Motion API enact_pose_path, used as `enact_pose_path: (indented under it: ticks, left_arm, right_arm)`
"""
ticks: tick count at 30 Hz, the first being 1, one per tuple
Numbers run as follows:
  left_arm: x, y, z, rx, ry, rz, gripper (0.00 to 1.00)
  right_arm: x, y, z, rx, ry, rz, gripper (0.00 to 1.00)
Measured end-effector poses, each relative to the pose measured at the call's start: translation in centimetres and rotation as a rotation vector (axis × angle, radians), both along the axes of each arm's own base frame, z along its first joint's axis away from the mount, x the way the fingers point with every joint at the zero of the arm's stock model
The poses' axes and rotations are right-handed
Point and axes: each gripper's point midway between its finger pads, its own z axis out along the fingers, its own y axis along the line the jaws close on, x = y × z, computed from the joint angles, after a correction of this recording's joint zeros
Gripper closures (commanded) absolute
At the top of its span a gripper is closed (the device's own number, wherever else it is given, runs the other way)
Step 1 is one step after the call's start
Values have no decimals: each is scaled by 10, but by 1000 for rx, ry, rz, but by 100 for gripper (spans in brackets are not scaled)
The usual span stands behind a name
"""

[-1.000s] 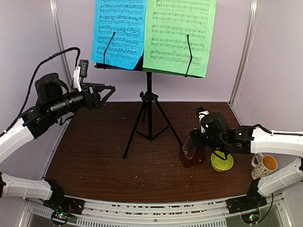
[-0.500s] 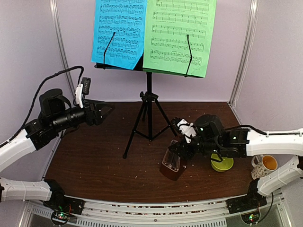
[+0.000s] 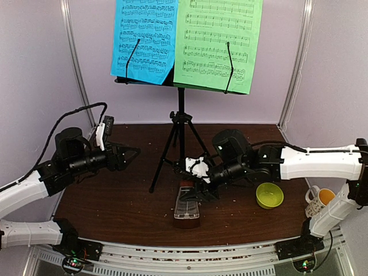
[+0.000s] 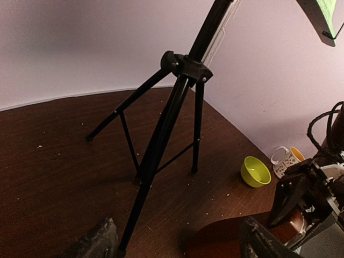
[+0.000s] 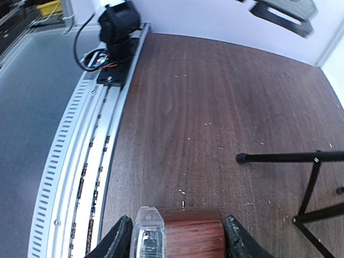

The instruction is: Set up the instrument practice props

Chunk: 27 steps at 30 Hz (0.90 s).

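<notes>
The right gripper (image 5: 177,237) was clamped on the metronome (image 5: 194,230), held between its fingers. The left gripper (image 3: 133,153) was spread, with the music stand (image 3: 181,123) directly ahead of it.

The view runs low across the brown table (image 4: 64,161). The left gripper (image 4: 176,236) has its two fingers (image 4: 97,244) spread wide apart at the bottom edge. Dead ahead stands the black music stand (image 4: 185,67), three legs planted on the crumb-dotted wood. Its pole climbs to the top right, where a corner of the green sheet (image 4: 329,9) peeks in. Over on the right sits a yellow-green bowl (image 4: 256,172) with a mug (image 4: 284,161) just beyond it. Nearer, the right gripper (image 4: 298,201) is at the reddish-brown metronome (image 4: 294,224).
</notes>
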Motion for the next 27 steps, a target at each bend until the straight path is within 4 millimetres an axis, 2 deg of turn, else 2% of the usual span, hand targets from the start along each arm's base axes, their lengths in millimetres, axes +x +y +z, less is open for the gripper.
enact_pose_path:
  ticks: [7, 9, 11, 15, 20, 24, 27]
  left_arm:
    - [-8, -6, -18, 8, 27, -27, 20]
    - [-10, -8, -22, 12, 31, -37, 21]
    - [-13, -11, -27, 17, 36, -47, 21]
    - [-19, -17, -40, 37, 52, -69, 20]
    - [-20, -19, -53, 56, 66, -75, 20]
    - [-21, -18, -60, 63, 69, -73, 20]
    - [-22, -17, -67, 66, 73, -73, 20]
  right_arm:
    - [-14, -2, -21, -61, -37, 138, 75]
    - [-16, -1, -22, -61, -52, 166, 72]
    - [-17, -1, -22, -63, -62, 184, 64]
    - [-18, -2, -22, -66, -76, 202, 44]
    - [-16, 3, -18, -70, -82, 207, 28]
    - [-12, 10, -3, -34, -98, 201, 26]
    - [-12, 11, 0, -22, -98, 195, 26]
